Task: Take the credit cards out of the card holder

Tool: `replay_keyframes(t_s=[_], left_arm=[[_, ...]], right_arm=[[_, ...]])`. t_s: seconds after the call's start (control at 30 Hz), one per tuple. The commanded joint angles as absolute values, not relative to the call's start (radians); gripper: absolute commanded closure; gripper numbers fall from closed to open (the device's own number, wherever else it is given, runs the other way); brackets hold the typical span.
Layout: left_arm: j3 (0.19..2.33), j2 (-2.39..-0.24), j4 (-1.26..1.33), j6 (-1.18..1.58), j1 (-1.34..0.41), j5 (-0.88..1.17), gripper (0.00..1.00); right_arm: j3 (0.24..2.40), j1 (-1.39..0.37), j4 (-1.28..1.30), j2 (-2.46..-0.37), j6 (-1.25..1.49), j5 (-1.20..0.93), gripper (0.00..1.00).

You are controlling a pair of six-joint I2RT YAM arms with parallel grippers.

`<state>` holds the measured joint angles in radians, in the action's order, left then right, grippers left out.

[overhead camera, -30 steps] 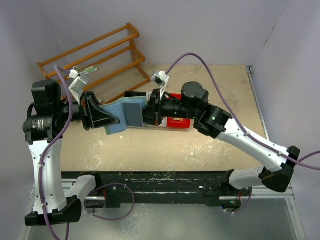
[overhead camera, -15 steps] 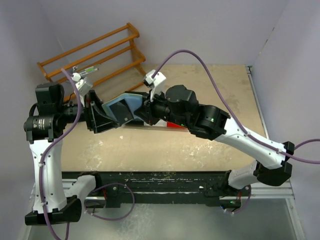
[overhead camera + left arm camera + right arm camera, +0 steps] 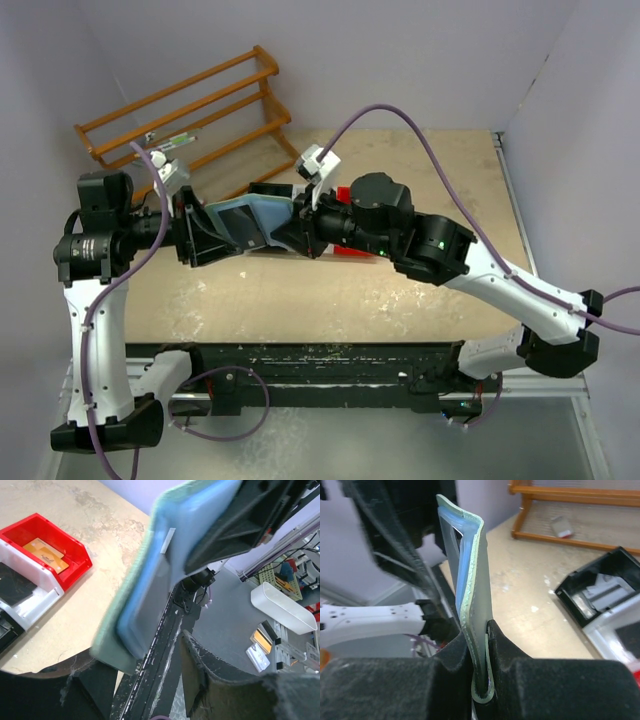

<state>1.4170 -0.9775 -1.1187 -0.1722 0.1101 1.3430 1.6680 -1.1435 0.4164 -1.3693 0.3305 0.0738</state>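
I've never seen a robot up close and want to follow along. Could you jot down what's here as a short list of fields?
Wallet: grey-green, up in the air between the two arms
Right gripper: shut on one edge of the wallet
Left gripper: open, at the wallet's other end
Red bin: orange card inside
White bin: black card inside
Wooden rack: at the back left
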Motion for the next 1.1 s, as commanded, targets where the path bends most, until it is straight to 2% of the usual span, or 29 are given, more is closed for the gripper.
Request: replay_keyframes(t_s=[0.0, 0.1, 0.27, 0.4, 0.53, 0.57, 0.7, 0.8, 0.87, 1.0, 1.07], left_arm=[[1.400, -0.965, -1.060, -0.126, 0.110, 1.397, 0.50], [1.408, -0.970, -1.062, -0.114, 0.110, 1.429, 0.59], [1.412, -0.982, -1.052, -0.059, 0.110, 1.554, 0.86], [1.414, -1.004, -1.061, -0.031, 0.109, 1.670, 0.99], [1.417, -0.998, -1.054, -0.020, 0.110, 1.675, 1.00], [1.416, -0.996, -1.044, -0.013, 0.110, 1.675, 1.00], [1.415, -0.987, -1.025, 0.010, 0.109, 1.659, 1.00], [1.414, -0.988, -1.023, 0.009, 0.110, 1.602, 1.00], [1.415, -0.994, -1.034, -0.007, 0.109, 1.500, 1.00], [1.422, -1.028, -1.083, -0.059, 0.110, 1.215, 1.00], [1.420, -1.054, -1.108, -0.082, 0.110, 1.111, 1.00]], right_arm=[[1.644, -1.144, 0.275, -1.315, 0.371, -0.127, 1.00], [1.620, -1.143, 0.243, -1.299, 0.367, -0.182, 1.00], [1.586, -1.129, 0.200, -1.282, 0.374, -0.252, 1.00], [1.541, -1.070, 0.153, -1.264, 0.402, -0.343, 1.00], [1.463, -0.956, 0.047, -1.242, 0.473, -0.566, 1.00], [1.441, -0.930, 0.020, -1.237, 0.491, -0.617, 0.96], [1.424, -0.873, 0.016, -1.254, 0.501, -0.679, 0.61], [1.434, -0.816, 0.045, -1.267, 0.519, -0.680, 0.46], [1.465, -0.770, 0.100, -1.266, 0.519, -0.644, 0.42], [1.490, -0.714, 0.129, -1.181, 0.522, -0.444, 0.43], [1.468, -0.713, 0.069, -1.140, 0.550, -0.420, 0.44]])
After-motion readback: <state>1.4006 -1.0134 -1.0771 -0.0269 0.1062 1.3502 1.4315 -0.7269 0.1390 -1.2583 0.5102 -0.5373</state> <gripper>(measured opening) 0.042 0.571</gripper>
